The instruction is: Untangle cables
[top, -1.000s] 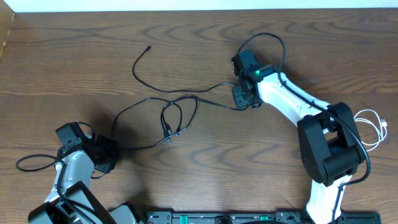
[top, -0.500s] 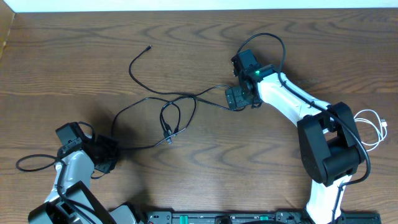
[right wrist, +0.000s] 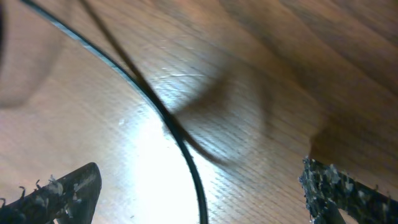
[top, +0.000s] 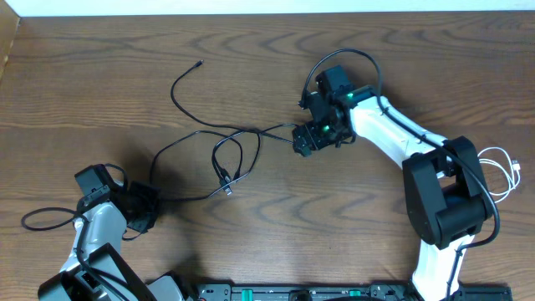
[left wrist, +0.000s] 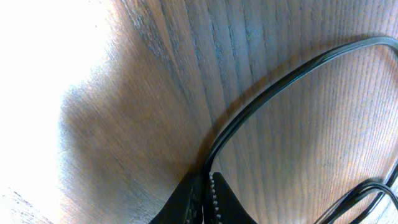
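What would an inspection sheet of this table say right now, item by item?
Surface: wooden table, bare grain showing.
Job's things: black cables looped over each other mid-table, one plug end lying free; white cable lying apart at the right edge.
Clutter: nothing seen.
Grippers: left gripper shut on one of the black cables; right gripper open, a black cable running between its jaws, not gripped.
Cables: arm wire arching over the right arm.
Surroundings: white strip beyond the far edge; black rail at the near edge.
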You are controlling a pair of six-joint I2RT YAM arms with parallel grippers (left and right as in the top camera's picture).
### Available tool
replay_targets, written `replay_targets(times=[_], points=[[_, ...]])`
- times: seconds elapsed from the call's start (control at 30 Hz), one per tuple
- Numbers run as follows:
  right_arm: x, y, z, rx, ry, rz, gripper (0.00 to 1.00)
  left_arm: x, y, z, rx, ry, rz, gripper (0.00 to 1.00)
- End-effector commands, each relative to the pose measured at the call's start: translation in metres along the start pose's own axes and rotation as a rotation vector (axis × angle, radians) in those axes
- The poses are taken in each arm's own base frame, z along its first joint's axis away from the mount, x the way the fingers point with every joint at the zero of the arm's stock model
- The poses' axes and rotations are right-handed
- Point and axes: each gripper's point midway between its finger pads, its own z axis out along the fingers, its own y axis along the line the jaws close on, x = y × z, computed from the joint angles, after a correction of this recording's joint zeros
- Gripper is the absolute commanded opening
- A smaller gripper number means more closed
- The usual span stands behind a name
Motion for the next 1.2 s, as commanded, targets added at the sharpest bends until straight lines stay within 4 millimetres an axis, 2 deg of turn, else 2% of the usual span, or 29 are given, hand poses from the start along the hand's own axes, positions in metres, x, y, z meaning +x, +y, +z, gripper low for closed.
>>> replay_targets(times=[0.0, 0.23, 0.47, 0.6, 0.67, 0.8, 0.97, 1.03, 1.17], points=[[-0.001, 0.014, -0.009, -0.158, -0.023, -0.023, 0.99, 0.018, 0.070, 0.013, -0.271, 0.019, -0.047, 0.10], [-0.005, 0.043, -0.034, -0.468, -0.091, -0.104, 0.99, 0.018, 0.069, 0.014, -0.266, 0.019, -0.046, 0.10], [-0.010, 0.024, -0.043, -0.477, -0.125, -0.057, 0.99, 0.018, 0.069, 0.014, -0.265, 0.019, -0.046, 0.10], [-0.010, 0.026, -0.044, -0.491, -0.128, -0.057, 0.97, 0.018, 0.069, 0.014, -0.265, 0.019, -0.047, 0.11], [-0.011, 0.034, -0.047, -0.533, -0.135, -0.064, 0.95, 0.018, 0.069, 0.014, -0.265, 0.019, -0.046, 0.10], [-0.012, 0.058, -0.050, -0.615, -0.138, -0.098, 0.83, 0.018, 0.069, 0.014, -0.265, 0.019, -0.046, 0.10], [-0.011, 0.074, -0.044, -0.611, -0.130, -0.156, 0.82, 0.018, 0.069, 0.014, -0.261, 0.018, -0.046, 0.11], [-0.010, 0.080, -0.042, -0.616, -0.125, -0.170, 0.73, 0.018, 0.068, 0.014, -0.261, 0.017, -0.046, 0.11], [-0.007, 0.099, -0.038, -0.628, -0.113, -0.218, 0.41, 0.017, 0.068, 0.014, -0.259, 0.015, -0.045, 0.11]])
